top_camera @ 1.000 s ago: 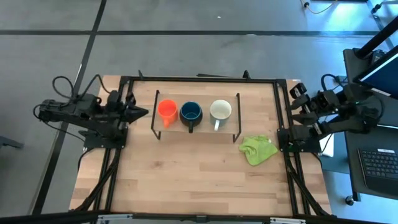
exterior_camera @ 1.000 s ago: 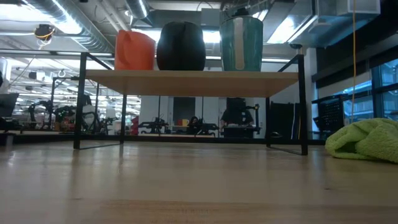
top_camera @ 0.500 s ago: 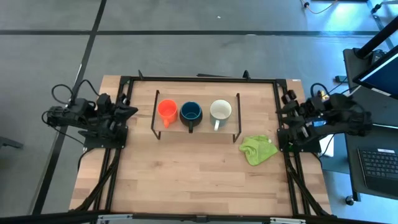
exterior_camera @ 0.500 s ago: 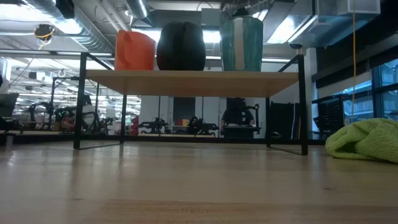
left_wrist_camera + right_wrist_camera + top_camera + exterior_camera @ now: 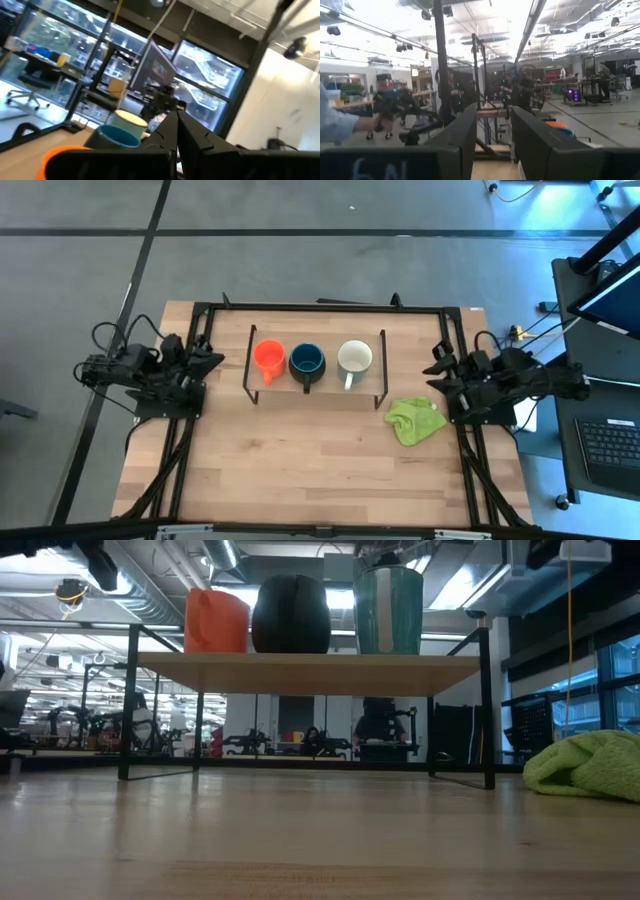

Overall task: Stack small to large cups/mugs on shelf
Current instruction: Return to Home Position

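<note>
Orange mug point(image 5: 267, 357), blue mug point(image 5: 307, 361), white mug point(image 5: 354, 357) line the shelf point(image 5: 330, 386); stacking isn't done. My left hand point(image 5: 212, 360) is together, right hand point(image 5: 437, 367) apart, at the tabletop's point(image 5: 300, 460) sides.

The high camera looked straight down from well above, taking in the whole table point(image 5: 300, 470), both arms and the floor around. The low camera sat at tabletop height, facing level across the boards, under the shelf point(image 5: 310, 662) and into the room behind. These two shared the shelf, the mugs point(image 5: 306, 361) and the cloth point(image 5: 415, 420). The left wrist camera looked close past the left gripper point(image 5: 176, 117) at the mugs, orange nearest. The right wrist camera faced across the table past the right gripper point(image 5: 492, 112), toward what was probably the same shelf.
</note>
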Robot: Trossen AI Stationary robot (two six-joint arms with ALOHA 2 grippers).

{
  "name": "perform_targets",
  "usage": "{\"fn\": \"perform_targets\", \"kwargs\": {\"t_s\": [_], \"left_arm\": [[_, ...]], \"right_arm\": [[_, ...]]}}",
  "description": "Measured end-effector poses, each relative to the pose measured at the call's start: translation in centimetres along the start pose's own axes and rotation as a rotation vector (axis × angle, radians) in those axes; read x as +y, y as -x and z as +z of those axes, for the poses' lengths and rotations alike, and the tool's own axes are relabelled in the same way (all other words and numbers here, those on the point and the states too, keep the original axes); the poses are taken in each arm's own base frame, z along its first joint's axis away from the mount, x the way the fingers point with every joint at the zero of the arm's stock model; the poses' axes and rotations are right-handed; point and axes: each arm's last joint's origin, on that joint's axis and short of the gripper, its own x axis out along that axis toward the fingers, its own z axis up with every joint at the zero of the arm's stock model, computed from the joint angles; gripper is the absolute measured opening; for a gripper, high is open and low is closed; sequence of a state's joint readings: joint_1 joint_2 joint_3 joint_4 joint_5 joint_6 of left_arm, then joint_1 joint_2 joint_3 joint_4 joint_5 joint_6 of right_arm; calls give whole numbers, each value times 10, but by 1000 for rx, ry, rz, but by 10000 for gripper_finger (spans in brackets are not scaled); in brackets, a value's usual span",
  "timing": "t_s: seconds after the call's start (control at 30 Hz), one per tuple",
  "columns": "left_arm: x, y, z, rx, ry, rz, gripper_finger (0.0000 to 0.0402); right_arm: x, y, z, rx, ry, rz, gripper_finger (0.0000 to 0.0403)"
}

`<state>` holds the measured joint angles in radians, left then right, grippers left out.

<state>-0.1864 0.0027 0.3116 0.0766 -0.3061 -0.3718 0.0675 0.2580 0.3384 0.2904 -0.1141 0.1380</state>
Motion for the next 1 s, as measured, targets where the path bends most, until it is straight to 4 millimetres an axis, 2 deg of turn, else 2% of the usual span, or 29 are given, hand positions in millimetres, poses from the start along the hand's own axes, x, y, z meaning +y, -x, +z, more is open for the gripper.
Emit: {"fn": "perform_targets", "kwargs": {"t_s": [0.43, 0.63, 0.83, 1.0], "left_arm": [[-6, 2, 17, -184, 108, -58, 0], [-8, 3, 24, -255, 133, -85, 0], [-8, 3, 24, -246, 127, -86, 0], [-8, 3, 23, -238, 158, -98, 0]], "right_arm": [[-4, 6, -36, 107, 29, 7, 124], [-1, 13, -47, 10, 66, 120, 124], [-3, 23, -68, -27, 8, 129, 124], [-3, 28, -73, -44, -26, 133, 124]]}}
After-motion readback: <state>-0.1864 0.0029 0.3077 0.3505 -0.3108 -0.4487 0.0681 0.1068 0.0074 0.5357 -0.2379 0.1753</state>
